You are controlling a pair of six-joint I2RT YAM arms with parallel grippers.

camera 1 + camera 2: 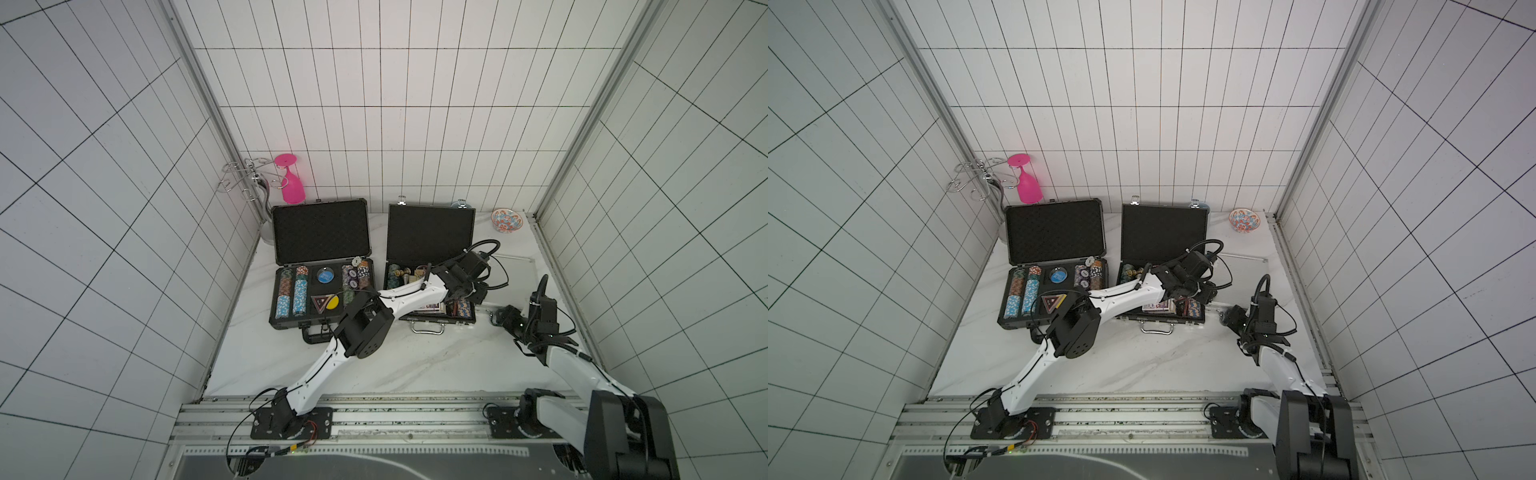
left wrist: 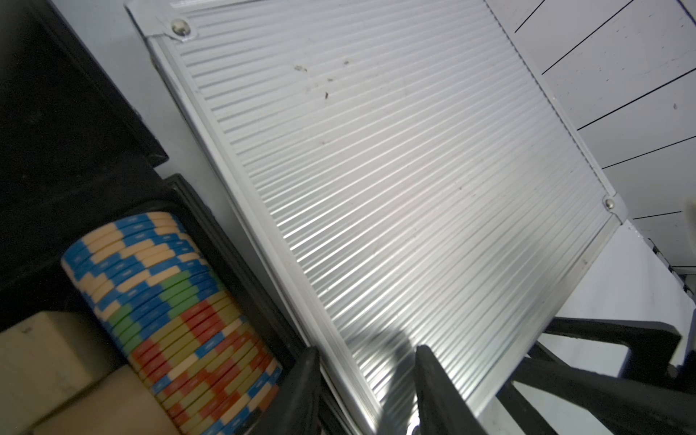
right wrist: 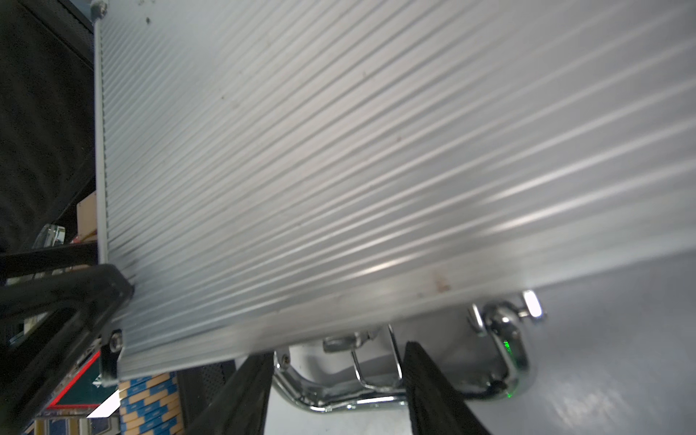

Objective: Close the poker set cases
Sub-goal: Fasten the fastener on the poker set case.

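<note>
Silver case (image 2: 395,188) lies lid-down under my spread left gripper (image 2: 367,350), so my spread right gripper (image 3: 337,352) should next press its latch (image 3: 341,343)

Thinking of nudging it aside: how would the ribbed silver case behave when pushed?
The silver case looks rigid, metal-edged, so probably won't flex. Lying flat on the smooth table, it would likely slide, not tip.

- Left arm (image 1: 320,368) stretches from its base at the table's (image 1: 415,365) near edge diagonally toward the far right, elbow raised
- Left gripper (image 2: 371,391) points down, jaws parted
- Right arm (image 1: 573,370) leans forward along the right edge
- Right gripper (image 3: 335,380) sits low, jaws parted
</note>
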